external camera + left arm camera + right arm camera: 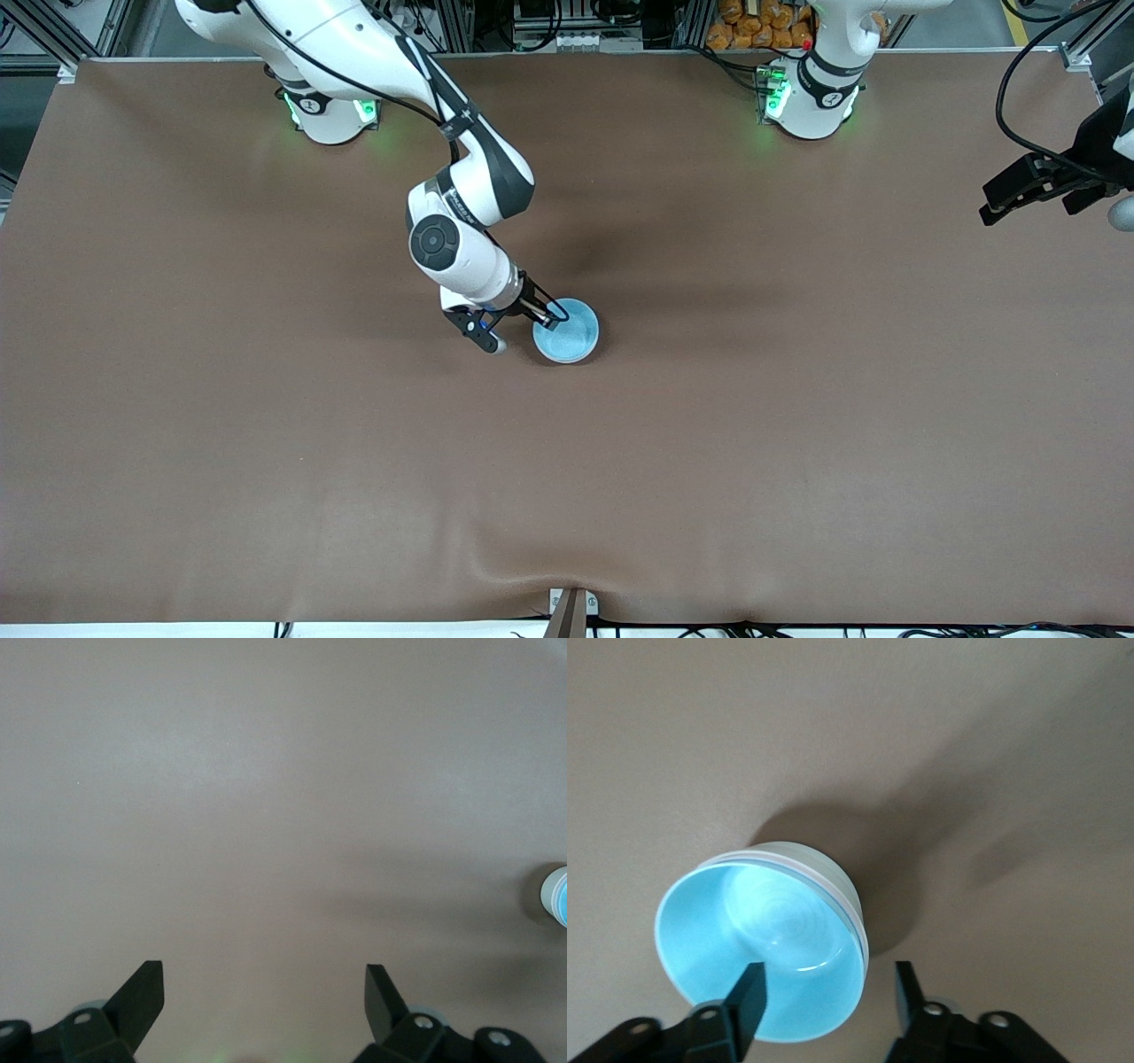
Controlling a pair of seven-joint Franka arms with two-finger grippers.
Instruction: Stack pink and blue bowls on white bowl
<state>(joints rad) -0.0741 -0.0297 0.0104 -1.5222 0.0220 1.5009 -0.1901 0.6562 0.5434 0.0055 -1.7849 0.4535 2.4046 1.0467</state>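
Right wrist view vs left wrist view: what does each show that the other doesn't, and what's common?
Only the right wrist view: the inside of the blue bowl, nested in bowls whose pale rims show just outside its own, with the right claw straddling its rim, one finger inside, one outside, standing apart.

Only the left wrist view: the left claw, open over bare table with nothing between its fingers.

Both: the brown table and the blue bowl, which in the left wrist view is only a sliver at the picture's edge.

We see bare table (266, 461) all round; only the stacked blue bowl (567, 331) and the right gripper (518, 326) at its rim obstruct.
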